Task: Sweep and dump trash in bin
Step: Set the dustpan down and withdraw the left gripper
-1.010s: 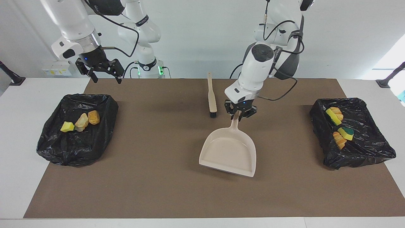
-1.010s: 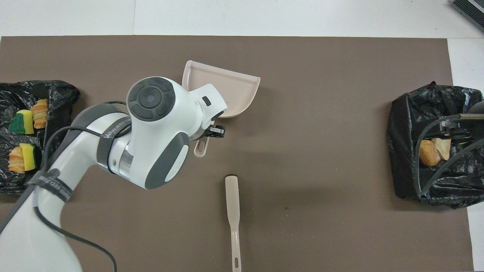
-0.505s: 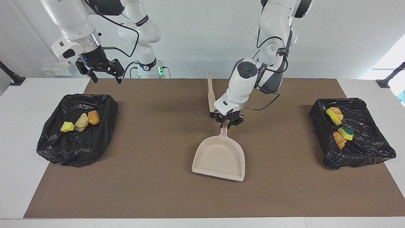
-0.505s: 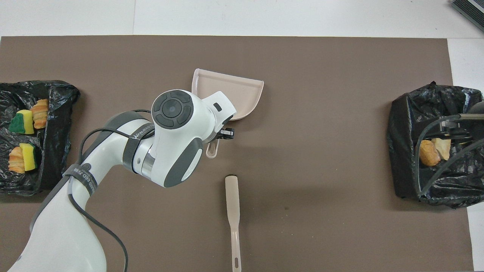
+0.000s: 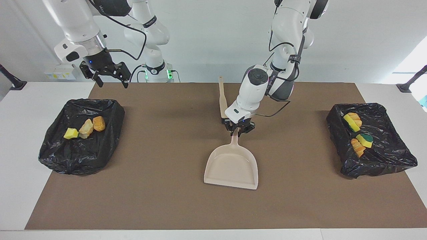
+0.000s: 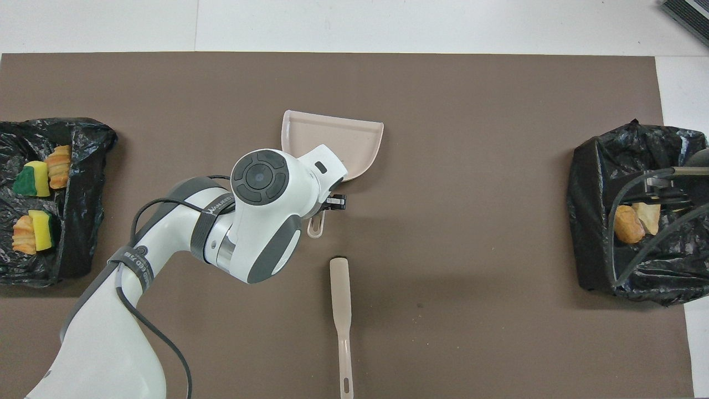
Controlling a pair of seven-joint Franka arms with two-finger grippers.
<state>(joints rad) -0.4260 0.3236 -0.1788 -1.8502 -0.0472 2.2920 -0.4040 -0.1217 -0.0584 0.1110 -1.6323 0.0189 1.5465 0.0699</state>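
1. Trash (image 5: pixel 85 128) sits in both bins (image 5: pixel 53 156); my left gripper (image 5: pixel 239 130) clamps the dustpan (image 5: pixel 231 165) handle.
2. Right gripper (image 5: pixel 110 78) waits open.
3. Releasing high could tip the dustpan.

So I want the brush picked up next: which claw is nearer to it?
Left. The left claw, shut on the dustpan handle, sits right beside the brush head. The right claw waits, open, high above a bin.
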